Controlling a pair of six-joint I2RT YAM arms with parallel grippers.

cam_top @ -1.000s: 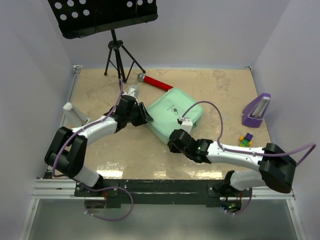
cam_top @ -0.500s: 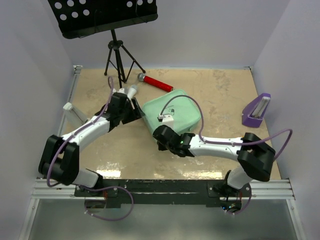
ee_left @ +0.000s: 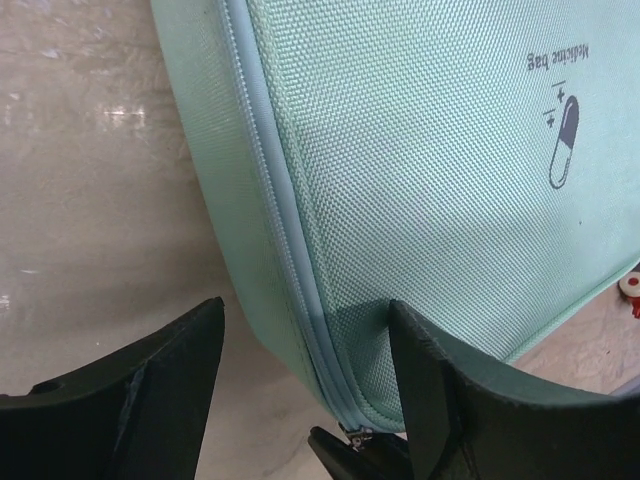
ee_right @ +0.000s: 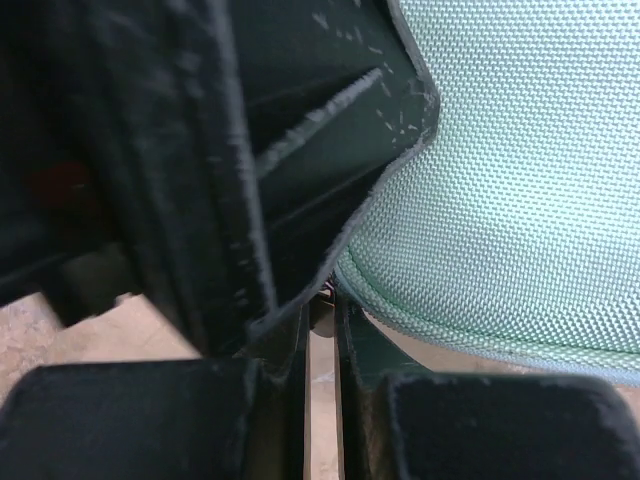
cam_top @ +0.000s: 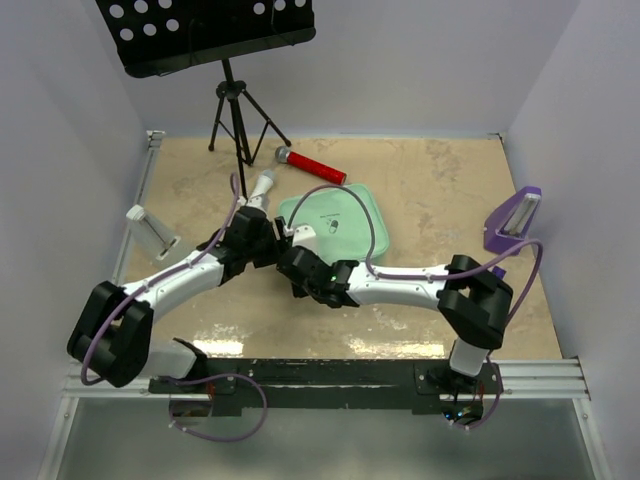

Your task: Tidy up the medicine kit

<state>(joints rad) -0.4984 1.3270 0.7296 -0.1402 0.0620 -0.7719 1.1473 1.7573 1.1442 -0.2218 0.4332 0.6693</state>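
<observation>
1. From the top external view, the medicine kit (cam_top: pixel 340 222) is seen lying flat on the beige, marble-patterned table (cam_top: pixel 440 180), near the centre. It is a mint-green square with rounded corners.
2. The left gripper (cam_top: pixel 272 246) and the right gripper (cam_top: pixel 293 266) are both found at the kit's near left corner, close together.
3. A black perforated music stand (cam_top: pixel 205 30) on a tripod is placed at the back. A red-handled microphone (cam_top: pixel 312 166) lies just behind the kit, and a purple stand (cam_top: pixel 512 220) is set well apart at the right.
4. In the left wrist view, the kit (ee_left: pixel 430 170) is shown as tightly woven fabric edged by a pale zip (ee_left: pixel 285 235). A dark capsule mark (ee_left: pixel 564 140) is printed on its face.
5. The left gripper (ee_left: pixel 305 320) is held with its jaws spread apart, the kit's rounded corner lying between the matte black fingers (ee_left: pixel 160 390). A small zip pull (ee_left: pixel 350 432) hangs at that corner.
6. In the right wrist view, the right gripper (ee_right: pixel 322 340) is seen closed, with only a thin slit left between its black fingers (ee_right: pixel 440 420).
7. What lies at the tips of those fingers cannot be made out.
8. The kit's woven green corner (ee_right: pixel 520 200) fills the right side of this view, just beyond those tips.
</observation>
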